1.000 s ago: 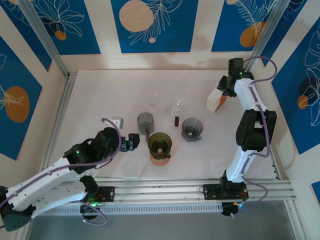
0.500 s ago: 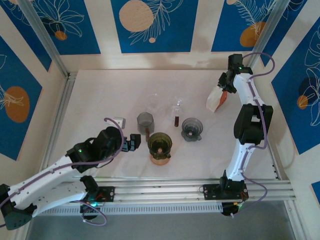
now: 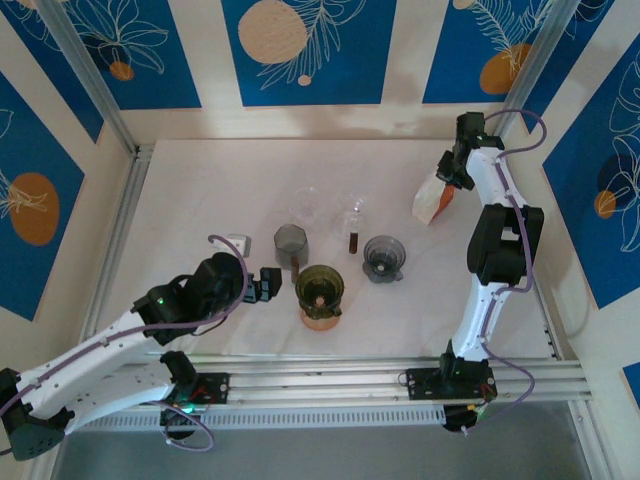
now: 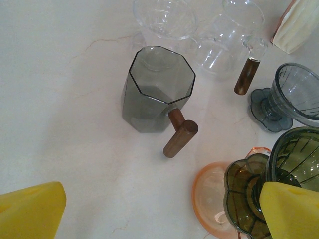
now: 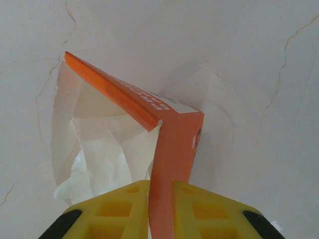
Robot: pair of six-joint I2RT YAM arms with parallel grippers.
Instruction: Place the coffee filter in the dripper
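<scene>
The right fingers [image 5: 119,204] are pressed nearly together, pinching the orange wall of the filter pack [image 5: 174,144]. White filters [image 5: 99,154] show inside the pack's open mouth. The pack sits at the far right of the tabletop [image 3: 200,200], close to the back corner post, with the right arm stretched out to it.

The left fingers [image 4: 30,211] are spread wide and hold nothing. They hover well above the near middle of the tabletop, just left of the green dripper [image 3: 319,285], which stands on an orange saucer [image 4: 212,191].

Beyond the dripper stands a grey mug [image 4: 157,89] with a wooden handle, and to its right a grey dripper [image 3: 384,255]. Clear glassware [image 4: 224,45] stands behind them.

The tabletop is pale and marbled. Cream walls with blue panels close it in at the back and sides, and a metal rail [image 3: 330,370] runs along the near edge. Bare surface lies on the left side and between the pack and the grey dripper.
</scene>
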